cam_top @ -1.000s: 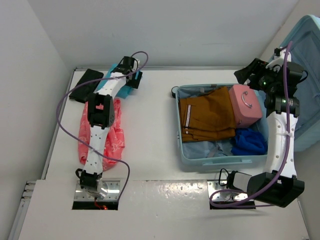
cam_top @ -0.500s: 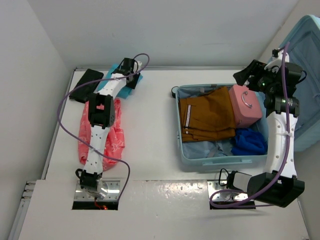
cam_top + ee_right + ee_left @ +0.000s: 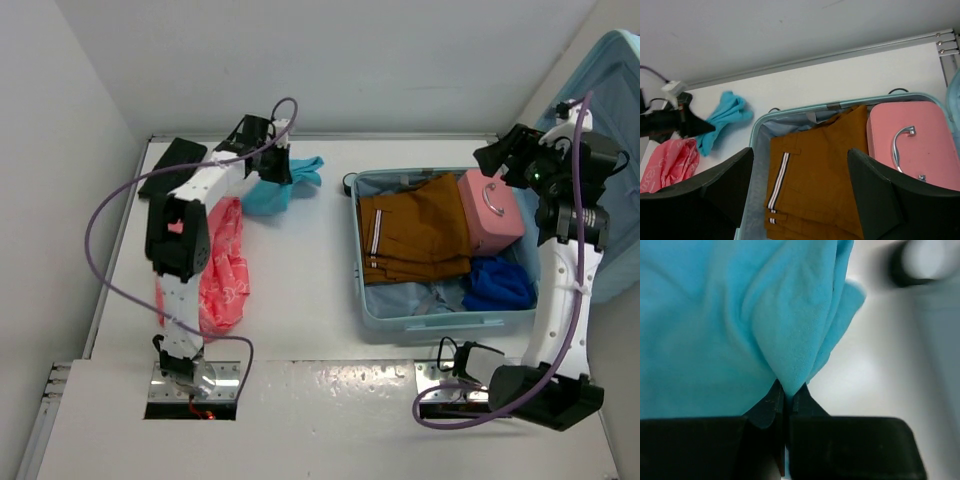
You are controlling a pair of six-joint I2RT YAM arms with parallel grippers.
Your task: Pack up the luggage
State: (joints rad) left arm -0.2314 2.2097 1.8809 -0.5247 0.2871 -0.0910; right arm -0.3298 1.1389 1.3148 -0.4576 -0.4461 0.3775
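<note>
- Left hand [image 3: 787, 390]: black fingers pinched tight together on a fold of a crumpled turquoise cloth [image 3: 740, 315]. The left wrist view shows this pinch. From overhead, the hand [image 3: 268, 150] and the cloth [image 3: 285, 185] show at the far side of the table [image 3: 300, 290], left of the case.
- Right hand [image 3: 800, 155]: fingers spread wide, nothing between them. Overhead it hangs [image 3: 505, 155] over the far right corner of the luggage.
- Luggage: one large pale aqua hard-shell suitcase [image 3: 440, 322], lying open on the table right of centre.
- Inside, counted: one pair of folded orange-brown trousers [image 3: 415, 235]; one small pink hard case [image 3: 490, 210] against the right wall; one dark blue bundled cloth [image 3: 498, 285] at the near right.
- Right wrist view shows the white stripe on the trousers [image 3: 810, 180] and the metal handle on the pink case [image 3: 912, 145]; the blue bundle is outside that view.
- Around: one pink patterned cloth [image 3: 225, 270], partly under the left arm; one flat black object [image 3: 170, 168] at the far left corner.
</note>
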